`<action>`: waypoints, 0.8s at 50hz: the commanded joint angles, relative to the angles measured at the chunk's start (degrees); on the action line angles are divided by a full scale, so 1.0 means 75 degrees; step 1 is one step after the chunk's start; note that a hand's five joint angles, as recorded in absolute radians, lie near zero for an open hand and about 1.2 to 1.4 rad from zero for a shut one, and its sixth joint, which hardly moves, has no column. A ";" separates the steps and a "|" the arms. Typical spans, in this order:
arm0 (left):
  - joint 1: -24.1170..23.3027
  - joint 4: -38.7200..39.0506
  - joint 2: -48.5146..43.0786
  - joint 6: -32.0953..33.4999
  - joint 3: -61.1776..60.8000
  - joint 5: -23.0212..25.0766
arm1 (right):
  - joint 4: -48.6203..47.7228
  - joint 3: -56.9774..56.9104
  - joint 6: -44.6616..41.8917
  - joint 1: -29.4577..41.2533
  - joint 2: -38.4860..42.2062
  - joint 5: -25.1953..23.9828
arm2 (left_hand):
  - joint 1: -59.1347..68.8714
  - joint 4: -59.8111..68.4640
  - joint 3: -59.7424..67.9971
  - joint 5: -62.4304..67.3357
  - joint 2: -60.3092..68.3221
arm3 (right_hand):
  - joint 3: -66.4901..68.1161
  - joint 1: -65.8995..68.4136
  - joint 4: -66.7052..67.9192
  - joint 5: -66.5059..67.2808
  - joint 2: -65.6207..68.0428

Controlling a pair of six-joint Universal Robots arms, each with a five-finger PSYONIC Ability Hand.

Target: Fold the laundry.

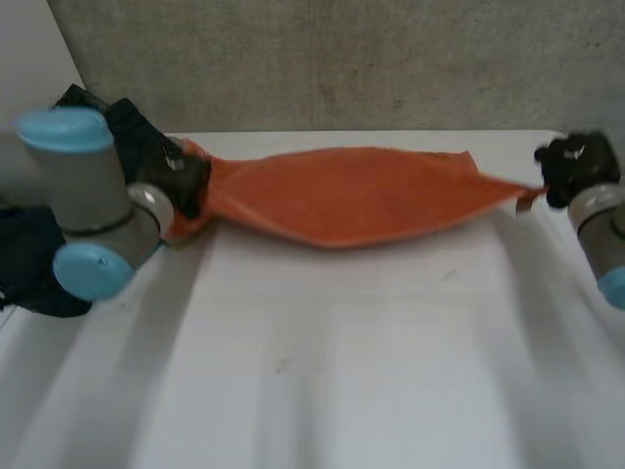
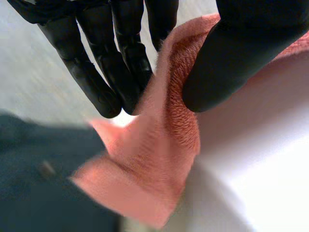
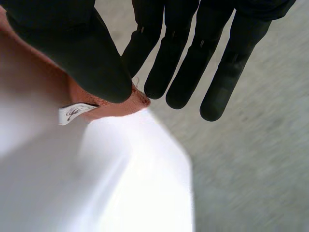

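Note:
An orange towel is stretched between my two hands above the far part of the white table, sagging a little in the middle. My left hand pinches its left end; in the left wrist view the thumb presses the orange cloth against the straight fingers, and a loose corner hangs below. My right hand pinches the right corner; in the right wrist view the thumb clamps the towel's tip with its small white label against the fingers.
A grey wall rises right behind the table's far edge. A dark blue cloth lies under my left arm at the table's left side, seen also as a dark blue cloth below the left hand.

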 commanded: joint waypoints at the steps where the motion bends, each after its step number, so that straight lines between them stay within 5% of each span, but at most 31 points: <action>1: -0.0021 -0.0644 -0.0499 0.0751 -0.0560 -0.0477 | 0.0176 0.0668 -0.0715 -0.0170 0.0322 -0.0016 | 0.1904 0.1524 0.1575 0.1682 0.1503 | 0.1596 0.2073 0.1544 0.1533 0.1686; 12: 0.0003 -0.0738 -0.0241 0.0880 -0.0701 -0.0910 | 0.0188 0.0856 -0.0856 -0.0229 0.0240 -0.0109 | -0.0202 -0.0582 -0.0531 -0.0424 -0.0603 | 0.1596 0.2073 0.1544 0.1533 0.1686; 27: 0.0425 -0.0937 0.0086 0.1630 -0.1356 -0.0770 | 0.0445 0.1207 -0.1032 -0.0463 0.0053 -0.0109 | 0.1904 0.1524 0.1575 0.1682 0.1503 | 0.1596 0.2073 0.1544 0.1533 0.1686; 36: 0.0167 -0.2108 0.1668 0.1830 -0.3289 -0.0231 | 0.2775 0.2320 -0.3303 -0.1095 -0.1375 -0.0274 | 0.1904 0.1524 0.1575 0.1682 0.1503 | 0.1596 0.2073 0.1544 0.1533 0.1686; 40: -0.0126 -0.3394 0.1915 0.2028 -0.3887 -0.0348 | 0.4169 0.3093 -0.4790 -0.1599 -0.2137 -0.0250 | 0.1904 0.1524 0.1575 0.1682 0.1503 | 0.1596 0.2073 0.1544 0.1533 0.1686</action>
